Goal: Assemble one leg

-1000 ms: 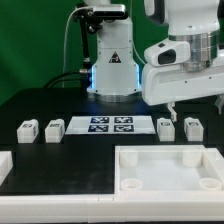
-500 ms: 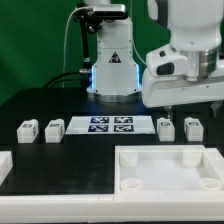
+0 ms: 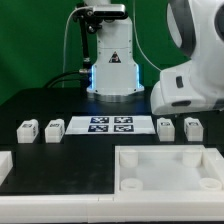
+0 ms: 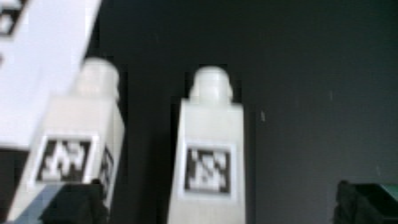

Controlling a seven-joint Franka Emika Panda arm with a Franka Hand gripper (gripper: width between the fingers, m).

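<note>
1. Exterior view: nothing is assembled yet, by my reading. Four small legs lie loose on the black table (image 3: 40, 100) in a row with the marker board (image 3: 110, 125). There is a pair of legs (image 3: 27, 129) on its far side from the arm and a second pair (image 3: 166, 127) on the arm's side. The nearest of that second pair lies just beside the board.
2. Exterior view: the large tray-like part (image 3: 160, 151) lies in front of the marker board with no leg in it. Its raised rims and round corner bosses look like smooth, matte white plastic.
3. Exterior view: the arm (image 3: 195, 90), bulky and glossy white, hangs over the pair on its side and hides the gripper. Picking up, carrying and fitting a leg all remain to be done.
4. Wrist view: two legs show as squarish white pegs with a rounded stub at one end and a black-and-white tag on one face. One leg (image 4: 210, 150) lies on the table below, midway between the fingers (image 4: 210, 208); the other (image 4: 71, 140) is beside the marker board (image 4: 45, 50).
5. Wrist view: a dark finger (image 4: 374, 202) sits well off to the side of the pegs, touching neither. I judge the gripper spread and empty.
</note>
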